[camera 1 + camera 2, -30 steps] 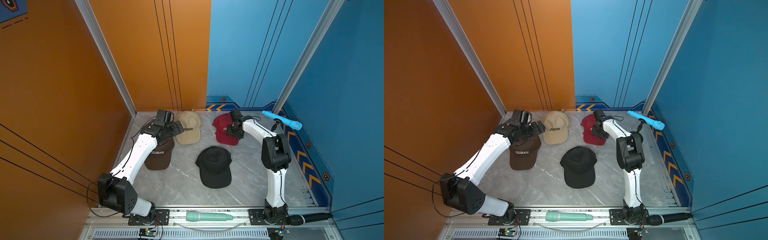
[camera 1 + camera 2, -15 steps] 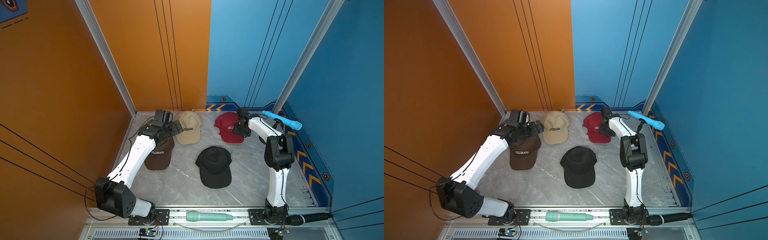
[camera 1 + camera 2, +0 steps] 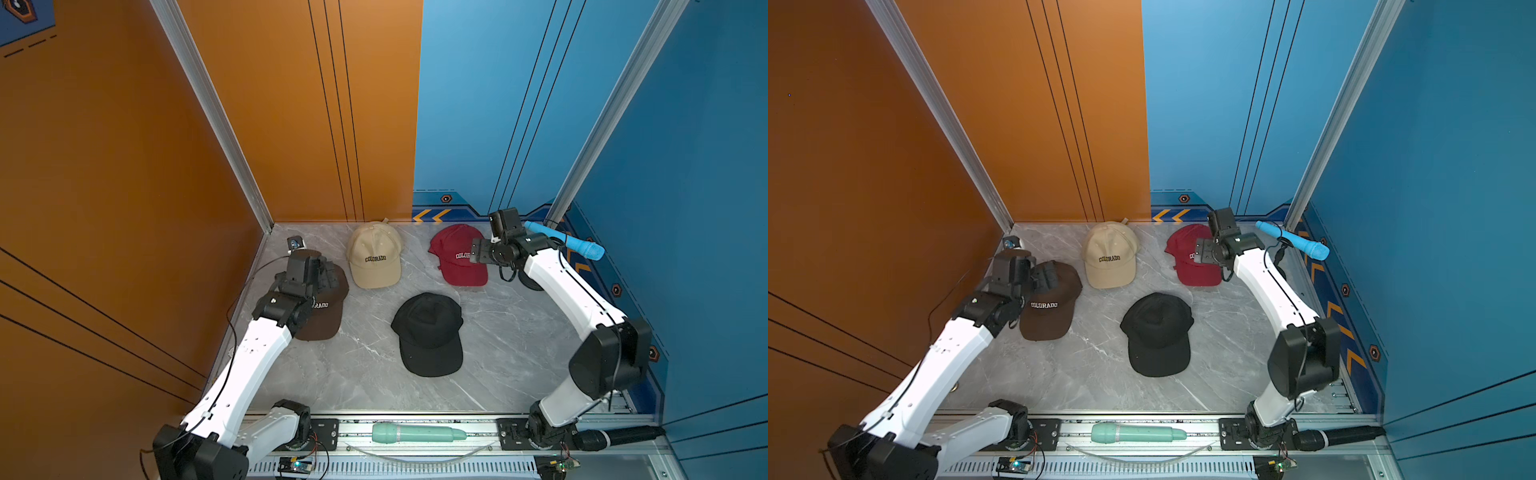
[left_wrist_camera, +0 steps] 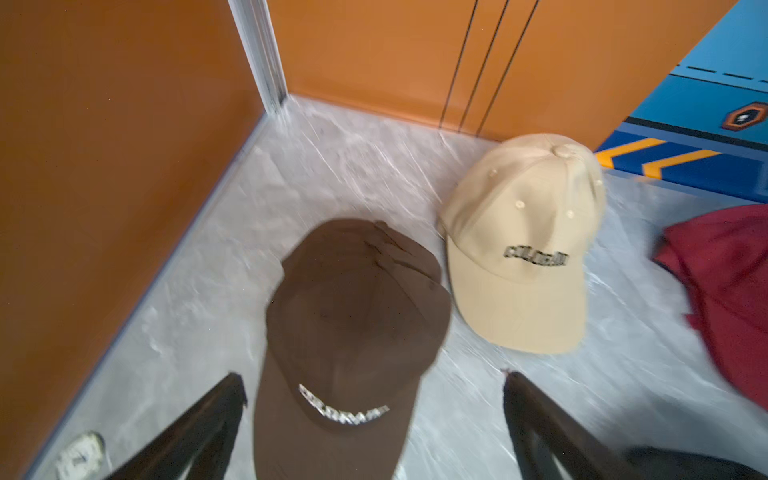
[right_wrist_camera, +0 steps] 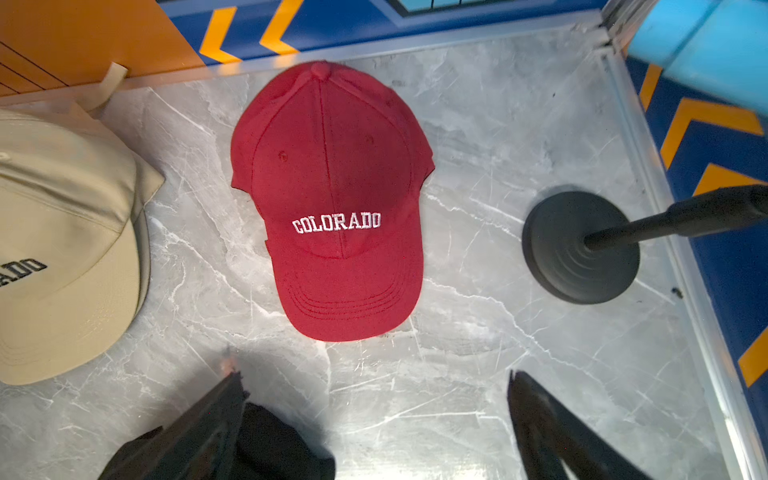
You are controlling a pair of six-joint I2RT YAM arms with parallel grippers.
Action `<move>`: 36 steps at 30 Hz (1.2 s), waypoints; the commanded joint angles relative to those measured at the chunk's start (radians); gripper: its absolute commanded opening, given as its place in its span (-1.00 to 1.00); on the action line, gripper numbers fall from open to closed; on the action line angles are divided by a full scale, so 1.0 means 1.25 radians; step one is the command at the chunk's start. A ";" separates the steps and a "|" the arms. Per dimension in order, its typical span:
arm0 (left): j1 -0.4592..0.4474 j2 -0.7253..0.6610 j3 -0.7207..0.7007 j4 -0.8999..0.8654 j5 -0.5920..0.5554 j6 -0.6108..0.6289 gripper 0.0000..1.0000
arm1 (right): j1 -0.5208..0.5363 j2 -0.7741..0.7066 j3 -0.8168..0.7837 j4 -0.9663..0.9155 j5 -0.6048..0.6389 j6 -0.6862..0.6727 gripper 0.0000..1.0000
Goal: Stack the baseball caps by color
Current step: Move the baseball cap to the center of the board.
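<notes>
Four piles of baseball caps lie on the marble table in both top views: brown [image 3: 326, 311] at the left, beige [image 3: 374, 257] at the back, red [image 3: 451, 253] at the back right, black [image 3: 428, 332] in the middle. My left gripper [image 3: 326, 274] hangs open over the brown cap's [image 4: 353, 311] crown, its fingers [image 4: 208, 415] either side and apart from the cloth. My right gripper [image 3: 476, 253] is open above the red cap's [image 5: 336, 199] right side, holding nothing. In the right wrist view the beige cap [image 5: 62, 249] shows a second brim edge beneath.
A blue foam microphone [image 3: 565, 245] leans in the back right corner on a black round stand [image 5: 582, 247]. A green microphone [image 3: 415, 433] and a black one [image 3: 615, 436] lie along the front rail. A small white object [image 3: 294, 243] sits by the left wall, toward the front. Walls close three sides.
My right gripper has opened wide and drawn slightly right off the red cap. My left gripper has pulled back from beside the beige cap to over the brown cap.
</notes>
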 commanded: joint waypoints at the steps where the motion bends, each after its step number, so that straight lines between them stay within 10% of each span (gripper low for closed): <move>1: -0.010 -0.074 -0.146 0.283 -0.113 0.160 0.96 | 0.017 -0.091 -0.171 0.207 0.027 -0.124 0.99; 25: 0.129 -0.073 -0.430 0.529 0.094 0.234 0.96 | -0.101 -0.191 -0.693 0.851 0.218 -0.177 0.99; 36: 0.188 0.118 -0.451 0.682 0.152 0.200 0.96 | -0.181 -0.080 -0.772 1.075 0.102 -0.152 0.99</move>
